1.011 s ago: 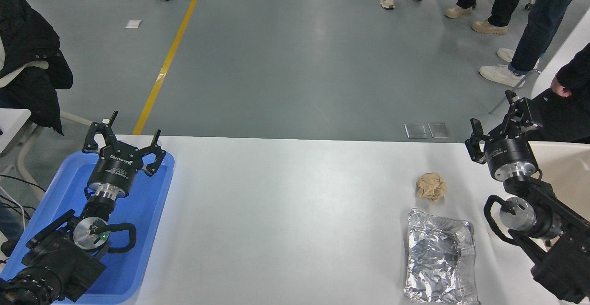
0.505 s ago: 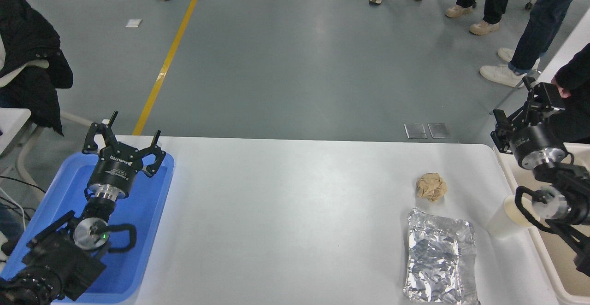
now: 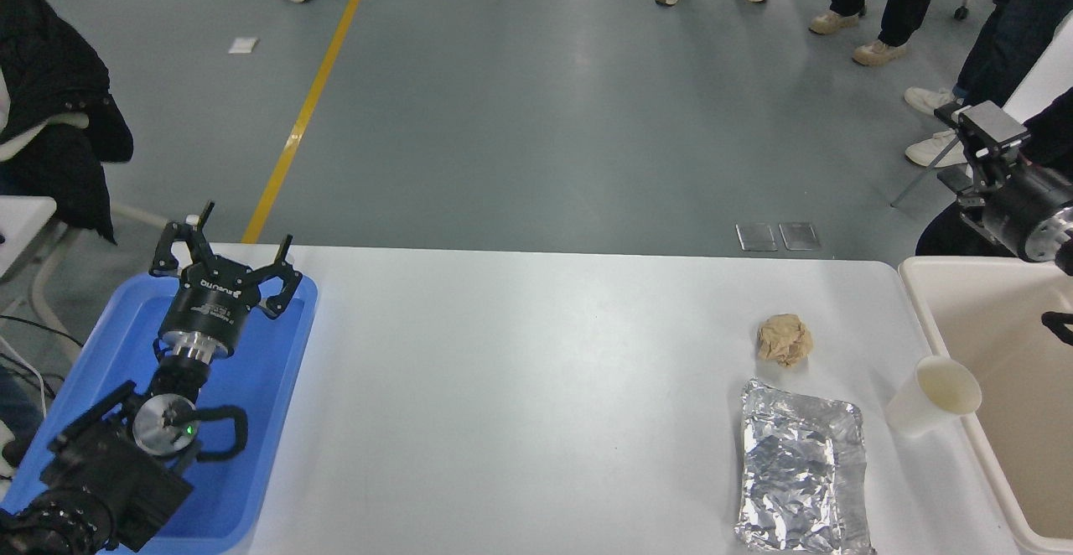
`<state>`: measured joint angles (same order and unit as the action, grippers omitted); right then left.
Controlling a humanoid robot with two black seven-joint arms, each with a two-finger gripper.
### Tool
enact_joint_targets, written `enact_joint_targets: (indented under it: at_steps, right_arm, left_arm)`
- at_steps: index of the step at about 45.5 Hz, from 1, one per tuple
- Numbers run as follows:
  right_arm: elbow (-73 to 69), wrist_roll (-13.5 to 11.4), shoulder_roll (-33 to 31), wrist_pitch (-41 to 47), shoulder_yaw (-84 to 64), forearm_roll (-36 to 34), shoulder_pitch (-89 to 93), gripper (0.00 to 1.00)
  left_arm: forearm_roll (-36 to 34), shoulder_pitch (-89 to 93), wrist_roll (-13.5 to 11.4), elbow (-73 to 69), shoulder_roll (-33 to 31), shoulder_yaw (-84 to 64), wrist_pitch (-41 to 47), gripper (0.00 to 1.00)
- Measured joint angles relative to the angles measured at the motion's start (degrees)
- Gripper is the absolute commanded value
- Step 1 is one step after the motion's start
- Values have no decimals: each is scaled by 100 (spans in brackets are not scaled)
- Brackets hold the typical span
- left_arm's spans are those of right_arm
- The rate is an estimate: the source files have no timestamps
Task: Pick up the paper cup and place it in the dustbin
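Note:
The white paper cup [image 3: 933,396] stands upright near the table's right edge, its cream inside showing, right beside the left rim of the cream-beige dustbin [image 3: 920,312]. My right gripper [image 3: 972,153] is up at the right edge, above and beyond the dustbin's far corner, well away from the cup, open and holding nothing. Most of that arm is cut off by the picture's edge. My left gripper [image 3: 222,245] stays parked, open, over the blue tray [image 3: 277,387] at the lower left.
A crumpled brown paper ball [image 3: 785,339] and a crinkled foil tray [image 3: 800,467] lie just left of the cup. People's legs and shoes stand on the floor beyond the table, and a dark sleeve shows at the right edge.
My right arm has swung up and to the right, off the table towards the right edge. That has uncovered the paper cup and the dustbin. The cup has not moved.

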<state>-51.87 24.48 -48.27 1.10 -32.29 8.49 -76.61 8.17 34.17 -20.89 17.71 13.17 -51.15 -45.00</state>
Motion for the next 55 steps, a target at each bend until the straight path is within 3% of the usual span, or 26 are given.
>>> enact_joint_targets:
  at_steps: [6, 13, 14, 20, 24, 34, 55]
  right_arm:
    - [-58, -752, 145, 602, -1338, -10, -1003, 100]
    - [-176, -1860, 343, 1288, -2399, 17, -2010, 100]
    - [-226, -2114, 393, 1436, -2600, 22, -2247, 100]
    - [-493, -2679, 573, 1832, -3076, 91, -2924, 100]
    - [-788, -2925, 712, 2083, -3361, 252, -3400, 100]
    - [-1659, -3225, 1093, 2617, -3729, 574, -4390, 100]
    - [-2944, -3321, 1591, 3743, -3763, 810, -5707, 100]
  left_arm:
    - [0, 2, 7, 1, -2, 0, 0, 100]
    - [0, 2, 7, -2, -2, 0, 0, 100]
    - [0, 2, 6, -2, -2, 0, 0, 100]
    - [-1, 1, 7, -2, -2, 0, 0, 100]
    - [0, 0, 6, -3, -2, 0, 0, 100]
    - [0, -5, 3, -4, -1, 0, 0, 100]
    - [0, -7, -1, -4, 0, 0, 0, 100]
